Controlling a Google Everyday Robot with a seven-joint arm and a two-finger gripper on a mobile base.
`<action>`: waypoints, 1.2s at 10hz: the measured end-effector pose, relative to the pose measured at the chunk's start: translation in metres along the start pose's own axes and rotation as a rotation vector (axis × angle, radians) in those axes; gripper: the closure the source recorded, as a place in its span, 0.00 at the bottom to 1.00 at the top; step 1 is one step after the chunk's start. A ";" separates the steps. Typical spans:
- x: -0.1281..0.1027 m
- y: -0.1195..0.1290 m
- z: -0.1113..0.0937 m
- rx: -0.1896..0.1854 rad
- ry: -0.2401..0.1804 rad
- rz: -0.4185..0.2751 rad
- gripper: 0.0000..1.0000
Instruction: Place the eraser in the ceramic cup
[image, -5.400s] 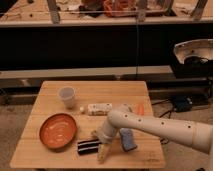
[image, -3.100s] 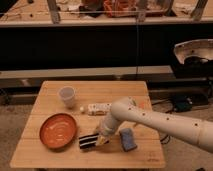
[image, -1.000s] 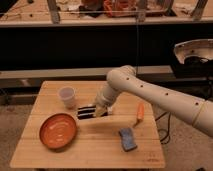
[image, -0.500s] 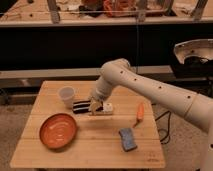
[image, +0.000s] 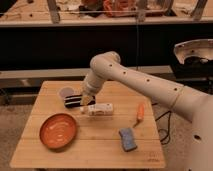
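Currently the eraser (image: 73, 102) is held between the jaws of the gripper (image: 83, 100), just at 5 o'clock of the cup (image: 65, 92); whether they touch cannot be told.

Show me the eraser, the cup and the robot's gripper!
eraser (image: 73, 102): camera view, middle of its striped black top.
ceramic cup (image: 65, 92): camera view, its open top, behind the eraser.
gripper (image: 85, 99): camera view, where it holds the eraser's right end.

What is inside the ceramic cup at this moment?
Nothing shows inside the ceramic cup, though the depth of its mouth is shadowed. The eraser, gripped by the pincer beside the cup, is still outside and covers the cup's near right side.
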 end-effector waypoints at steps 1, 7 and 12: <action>-0.002 -0.003 0.001 0.004 -0.004 0.000 0.99; -0.008 -0.019 0.012 0.008 -0.032 -0.025 0.99; -0.002 -0.031 0.015 0.007 -0.039 -0.023 0.99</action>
